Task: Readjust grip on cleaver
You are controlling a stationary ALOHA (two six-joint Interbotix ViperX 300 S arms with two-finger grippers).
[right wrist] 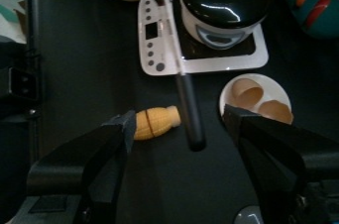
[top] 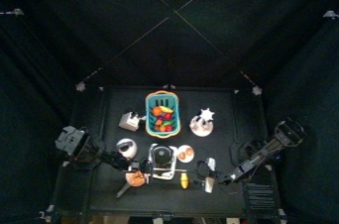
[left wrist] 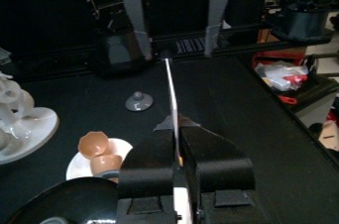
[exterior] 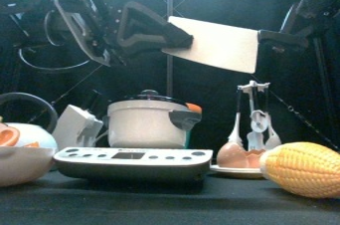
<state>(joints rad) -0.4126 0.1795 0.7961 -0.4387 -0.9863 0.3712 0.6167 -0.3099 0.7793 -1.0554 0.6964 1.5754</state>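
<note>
While the corn cob (exterior: 305, 169) and the white plate (exterior: 234, 171) sit nearest on the table's right, the electric cooker (exterior: 143, 121) stands on its base just behind, centre. Above it the cleaver (exterior: 213, 43) hangs in the air, handle pointing right, clenched in the left gripper (exterior: 170, 34). Farther right, the right gripper (right wrist: 177, 139) hovers released, jaws spread wide above the table.

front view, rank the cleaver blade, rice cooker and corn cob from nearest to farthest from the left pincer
1. Cleaver blade: held up in the air, its near end at the left pincer.
2. Rice cooker: below on the table, roughly under the pincer.
3. Corn cob: low at the front, far out on the right.
</note>
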